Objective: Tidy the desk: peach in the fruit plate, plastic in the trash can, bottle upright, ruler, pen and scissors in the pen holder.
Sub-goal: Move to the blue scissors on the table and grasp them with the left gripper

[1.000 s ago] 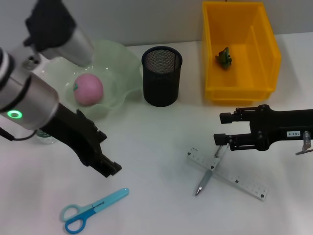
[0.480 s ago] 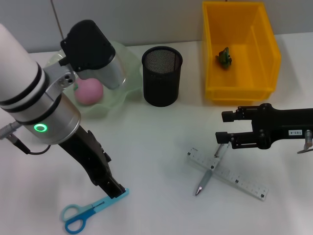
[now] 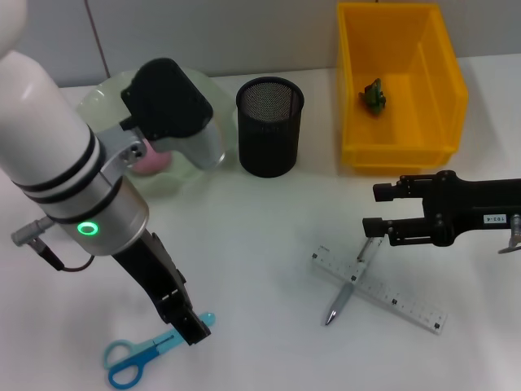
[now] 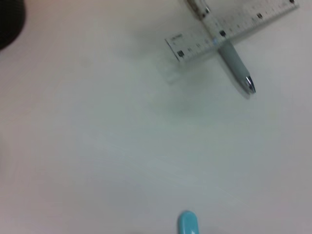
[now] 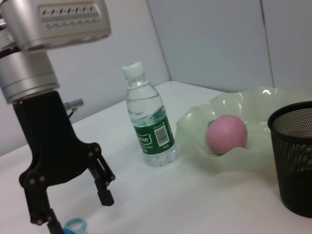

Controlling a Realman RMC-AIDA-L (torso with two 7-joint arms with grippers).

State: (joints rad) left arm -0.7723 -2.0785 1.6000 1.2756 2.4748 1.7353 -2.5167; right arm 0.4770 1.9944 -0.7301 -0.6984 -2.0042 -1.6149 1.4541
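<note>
White tabletop (image 3: 260, 236) — pale wall (image 3: 244, 32)

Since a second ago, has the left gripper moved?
Yes. In the head view the left gripper has come down and toward the near edge, away from the pen holder, and now sits over the blade end of the scissors, fingers open.

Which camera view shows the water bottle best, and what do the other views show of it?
The right wrist view: the water bottle stands upright in full, cap to base, beside the fruit plate. In the head view the left arm hides it. The left wrist view shows none of it, just tabletop, ruler, pen, the tip of the scissors and a bit of the pen holder.
</note>
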